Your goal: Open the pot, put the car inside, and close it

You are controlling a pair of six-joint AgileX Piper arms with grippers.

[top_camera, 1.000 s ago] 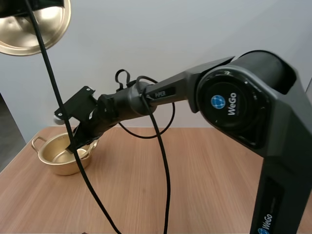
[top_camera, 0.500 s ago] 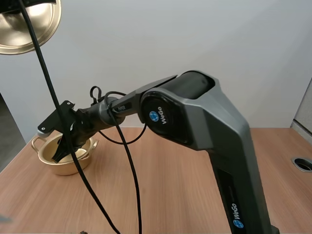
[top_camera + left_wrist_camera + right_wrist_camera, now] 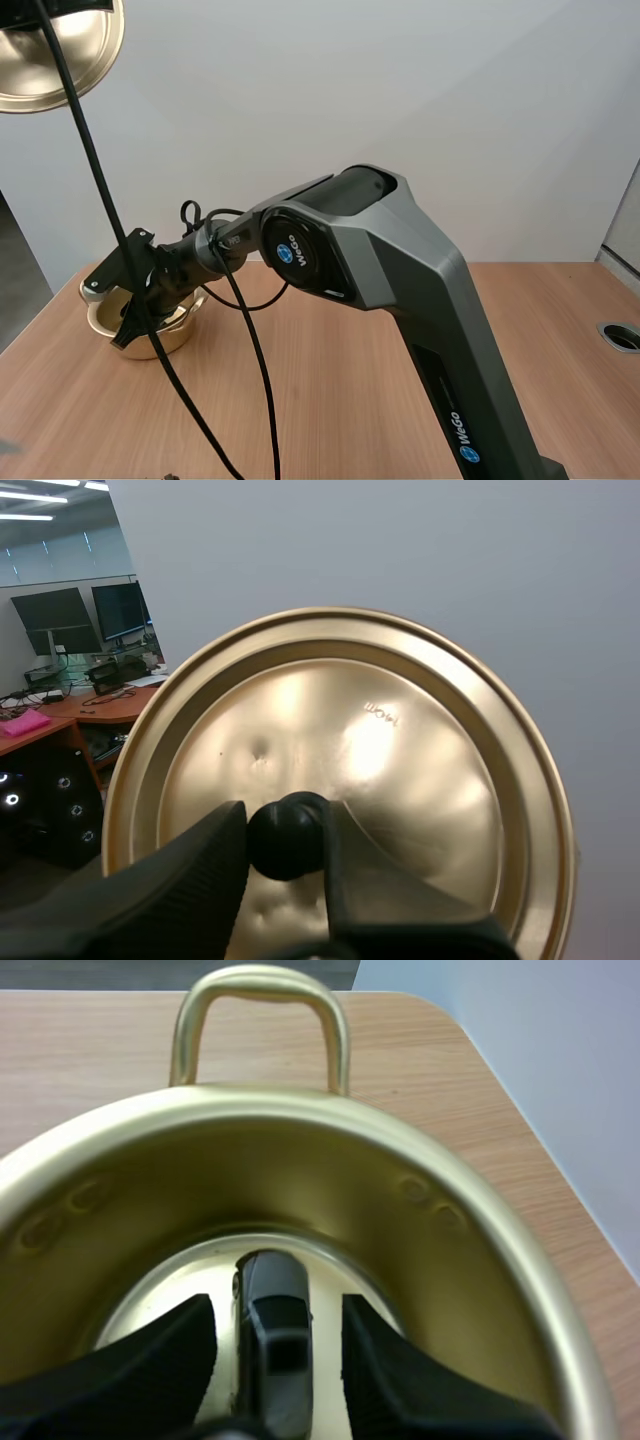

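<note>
Pot status: the round, gold-coloured metal pot (image 3: 168, 338) stands uncovered on the wood-grain desk (image 3: 400, 360). Its matching round gold metal lid (image 3: 420, 780) is held well above the pot and clear of its mouth by the left end effector (image 3: 286, 842), whose two black fingers are clenched on the lid's small black ball knob (image 3: 284, 825). Judgement: it is kept up there so that the opening is free for loading and the lid is at hand for the closing step. The right end effector (image 3: 277, 1312) reaches down inside the pot, its fingers spread apart, one on each side of the small, dark, boxy toy car (image 3: 272, 1360). Pale strips of the pot's floor show between each finger and the car, so the grip reads as released, not pinching. The car sits on the pot's floor, about central. Its long axis runs along the gap between the fingers, towards the gold loop handle (image 3: 262, 978) on the pot's far rim. Which end is the nose cannot be told. Judgement: insertion appears done; withdrawing the right arm from the pot and lowering the lid are outstanding. Risk noted: a finger brushing the car on the way out could shove it against the pot's wall.
</note>
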